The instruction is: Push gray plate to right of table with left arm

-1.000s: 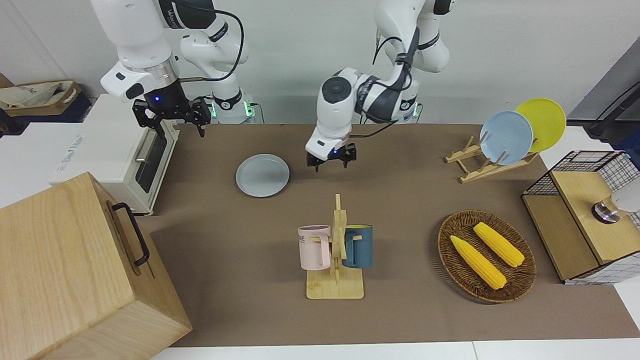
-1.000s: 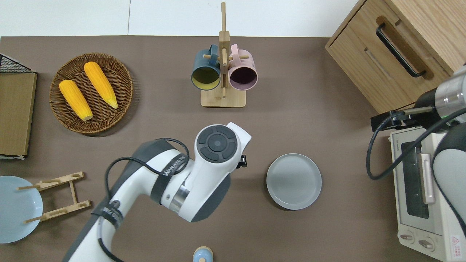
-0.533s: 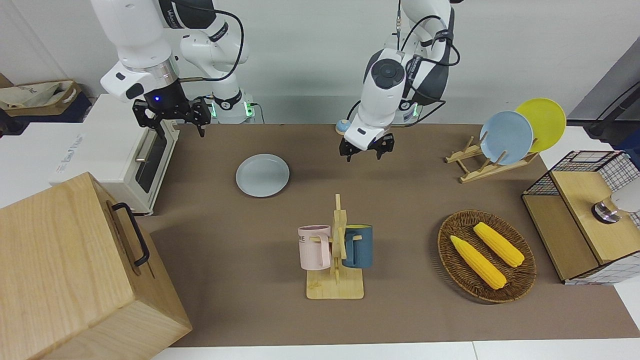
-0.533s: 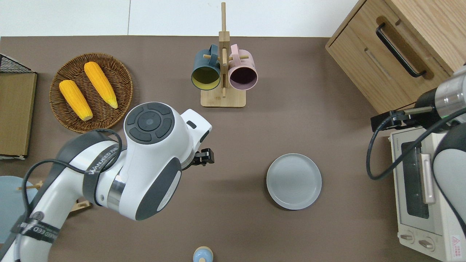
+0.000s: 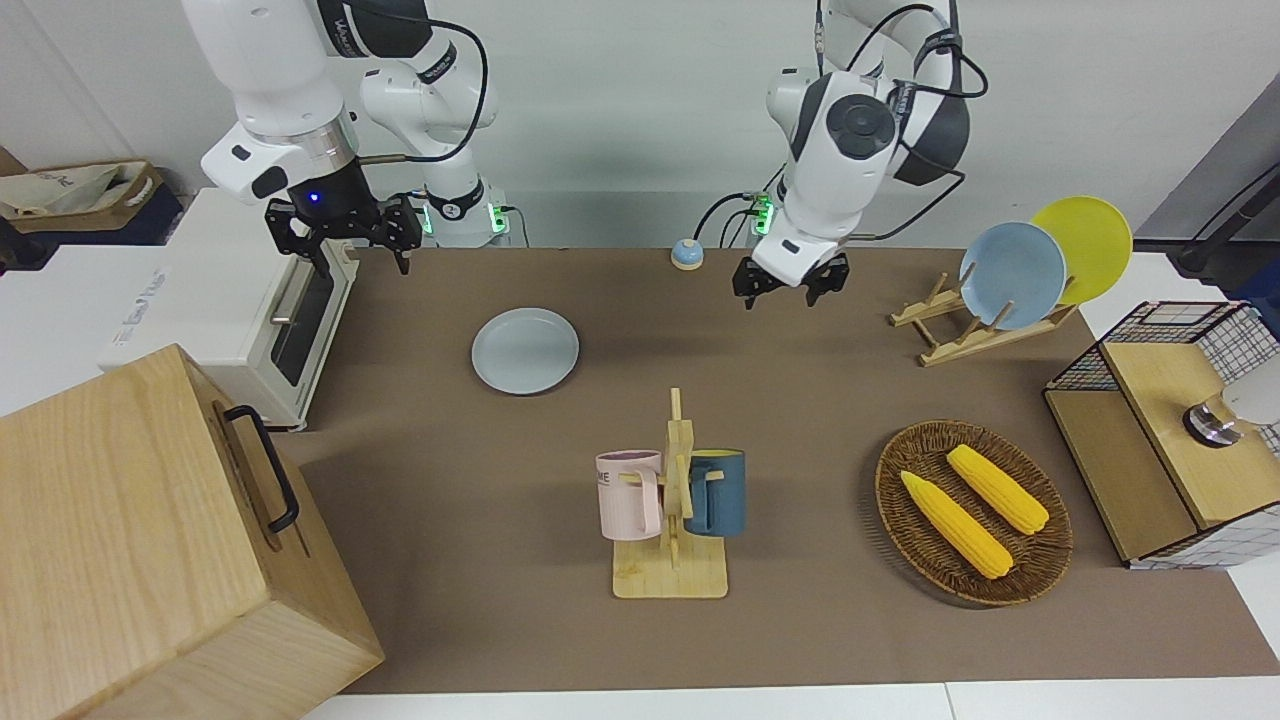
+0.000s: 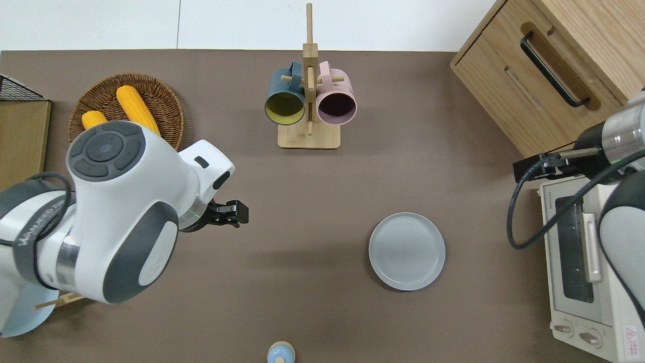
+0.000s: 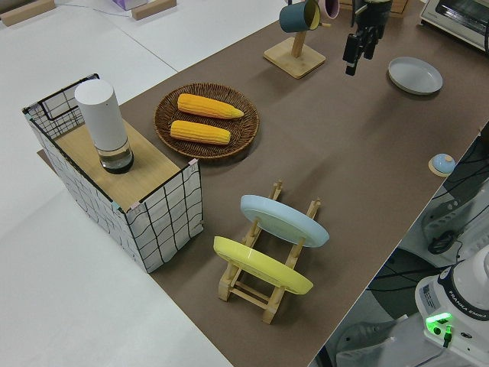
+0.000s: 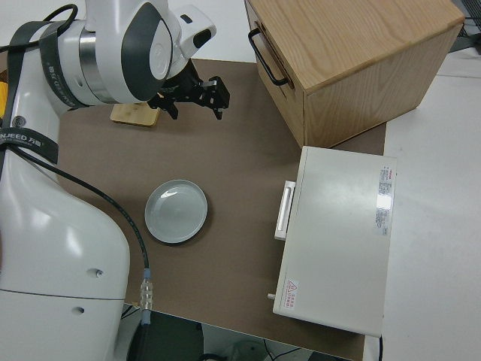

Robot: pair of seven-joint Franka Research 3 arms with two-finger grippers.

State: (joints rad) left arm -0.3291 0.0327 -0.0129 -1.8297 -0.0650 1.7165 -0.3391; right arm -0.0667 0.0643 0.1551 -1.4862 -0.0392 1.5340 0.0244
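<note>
While the gray plate (image 5: 525, 350) lies flat on the table (image 5: 480, 480), the left gripper (image 5: 790, 279) hangs in the air well apart from it, over bare tabletop toward the left arm's end from the plate. Its jaws stand open and hold nothing.

Landmark: the mug rack (image 5: 673, 520).
- Gray plate: nearer to the robots than the rack, offset toward the right arm's end; not touching the rack.
- White toaster oven (image 5: 235, 300): farther toward the right arm's end than the plate, clear gap between them.
- Wooden cabinet (image 5: 150, 540): at the right arm's end, about level with the rack.
- Wicker basket (image 5: 1040, 565) with two corn cobs (image 5: 955, 524): beside the rack, toward the left arm's end.
- Small blue knob-like object (image 5: 686, 254): nearer to the robots than the rack, at the table edge.

Right arm: parked; right gripper (image 5: 345, 235) open, holding nothing.
</note>
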